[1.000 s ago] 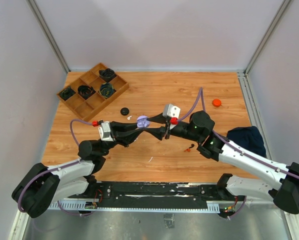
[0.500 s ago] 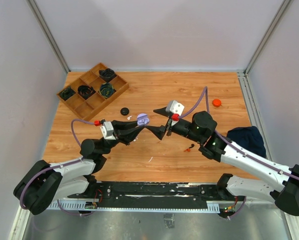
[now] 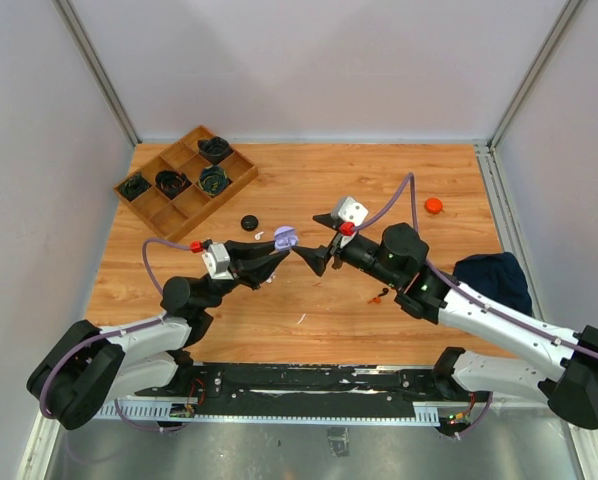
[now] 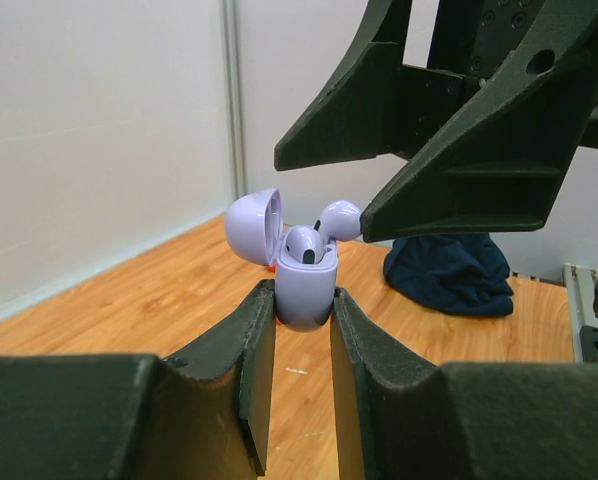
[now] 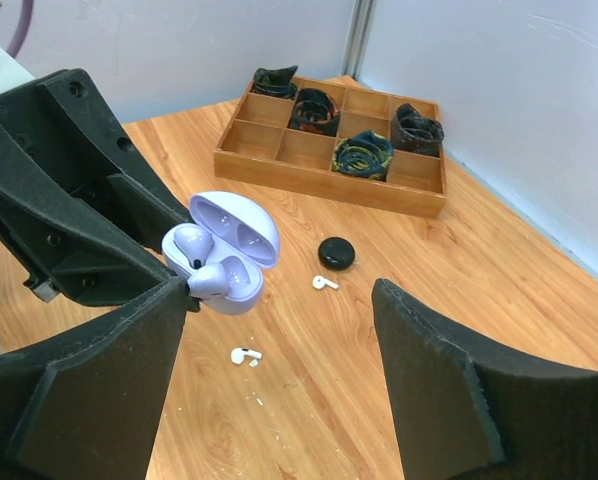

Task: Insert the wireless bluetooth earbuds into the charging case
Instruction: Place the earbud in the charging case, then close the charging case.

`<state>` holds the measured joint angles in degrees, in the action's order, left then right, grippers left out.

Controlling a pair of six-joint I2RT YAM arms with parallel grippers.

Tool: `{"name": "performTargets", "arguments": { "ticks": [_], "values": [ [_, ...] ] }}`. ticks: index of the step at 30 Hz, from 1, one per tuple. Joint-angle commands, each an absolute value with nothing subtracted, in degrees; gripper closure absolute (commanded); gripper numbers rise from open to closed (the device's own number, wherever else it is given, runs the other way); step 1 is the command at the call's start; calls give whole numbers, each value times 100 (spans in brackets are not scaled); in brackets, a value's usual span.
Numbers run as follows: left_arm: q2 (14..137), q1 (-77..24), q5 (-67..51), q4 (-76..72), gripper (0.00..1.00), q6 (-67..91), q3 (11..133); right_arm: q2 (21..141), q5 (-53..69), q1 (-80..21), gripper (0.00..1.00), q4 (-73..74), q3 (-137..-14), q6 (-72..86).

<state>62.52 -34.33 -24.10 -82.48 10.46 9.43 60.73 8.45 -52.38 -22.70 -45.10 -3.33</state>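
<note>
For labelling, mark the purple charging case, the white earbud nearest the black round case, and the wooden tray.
purple charging case (image 4: 307,293), left wrist view, lower body.
white earbud (image 5: 325,283), right wrist view, its middle.
wooden tray (image 5: 324,180), right wrist view, near wall.

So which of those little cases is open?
The purple case held up by the left gripper, lid flipped back; the black case lies shut on the table.

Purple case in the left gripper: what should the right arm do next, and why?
Probably nudge the raised earbud down with the open right gripper. The left gripper is shut on the open purple case; the other earbud sits in its well, but this one stands higher, so the lid may not close.
</note>
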Motion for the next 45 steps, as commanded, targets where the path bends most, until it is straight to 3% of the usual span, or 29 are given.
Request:
{"name": "performTargets", "arguments": {
  "ticks": [1,16,24,36,45],
  "values": [
    [6187,-3472,-2571,-8365,100,932,1074,5841,238,-5283,24,-2206,-4335,-612],
    [6073,-3472,-2919,-8030,100,858,1070,5555,797,-5029,24,-1523,-4307,-929],
    [6069,-3472,-3273,-7032,100,127,1241,5476,2146,-5028,14,-776,-4525,-1048],
    [6220,-3472,-4520,-6548,100,-695,1533,5806,2461,-5033,1,-79,-4978,-1383],
    [6229,-3472,-4743,-6626,100,-638,1576,6110,2783,-5028,0,161,-5193,-1500]
  ]
}}
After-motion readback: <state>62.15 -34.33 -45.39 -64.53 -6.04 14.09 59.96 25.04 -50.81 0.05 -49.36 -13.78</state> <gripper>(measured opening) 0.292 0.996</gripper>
